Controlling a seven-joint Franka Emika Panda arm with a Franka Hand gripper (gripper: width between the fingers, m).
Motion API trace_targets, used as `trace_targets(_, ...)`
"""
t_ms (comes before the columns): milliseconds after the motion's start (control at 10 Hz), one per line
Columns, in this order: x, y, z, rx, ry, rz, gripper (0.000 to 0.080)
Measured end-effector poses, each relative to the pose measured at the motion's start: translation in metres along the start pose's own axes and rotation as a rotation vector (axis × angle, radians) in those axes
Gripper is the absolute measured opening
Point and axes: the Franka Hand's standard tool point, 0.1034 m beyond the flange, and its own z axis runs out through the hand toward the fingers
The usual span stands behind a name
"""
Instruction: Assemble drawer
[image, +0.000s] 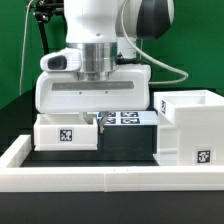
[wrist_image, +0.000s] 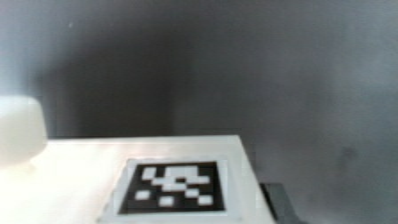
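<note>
A white drawer container (image: 64, 133) with a black marker tag lies on the dark table at the exterior view's left. A larger white drawer box (image: 186, 124), also tagged, stands at the exterior view's right. My gripper (image: 99, 121) is low over the container's right end, with its fingers astride that end's wall. In the wrist view the container's white tagged face (wrist_image: 175, 187) fills the near part of the picture. One dark finger (wrist_image: 276, 197) shows right beside its edge. The other finger is hidden, so the jaw gap does not show.
The marker board (image: 127, 118) lies on the table between the two parts, behind the gripper. A low white wall (image: 110, 180) runs along the front and up the left side. A blurred white object (wrist_image: 15, 130) shows at the wrist view's edge.
</note>
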Motion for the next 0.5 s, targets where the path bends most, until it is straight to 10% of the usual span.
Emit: trace_targets(500,-0.0015,0.0024,0.0083,-0.015,0.000,-0.264,0.0042)
